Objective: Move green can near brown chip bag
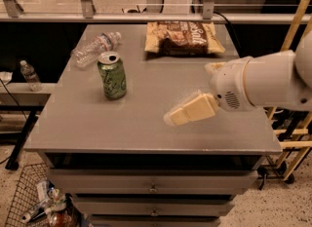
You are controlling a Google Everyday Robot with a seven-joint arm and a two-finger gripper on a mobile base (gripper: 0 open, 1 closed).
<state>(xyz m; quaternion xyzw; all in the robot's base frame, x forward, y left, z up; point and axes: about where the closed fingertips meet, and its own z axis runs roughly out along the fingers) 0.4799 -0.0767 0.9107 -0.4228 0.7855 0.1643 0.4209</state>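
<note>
Nearest, above the front right part of the grey metal table [97, 128], hovers the white arm's cream two-finger gripper [190, 93], its fingers [191, 110] spread apart and holding nothing. Further back on the left, the green aluminium drink can [112, 77] stands upright. Just behind it lies a clear plastic water bottle [95, 48]. The brown chip bag with yellow-tan edges [184, 38] lies flat at the far edge, well apart from the can.

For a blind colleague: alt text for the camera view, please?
The open claw of a robot arm hovers over the right of a grey table, apart from the upright green can at left; a brown chip bag lies at the back, a clear bottle behind the can.
</note>
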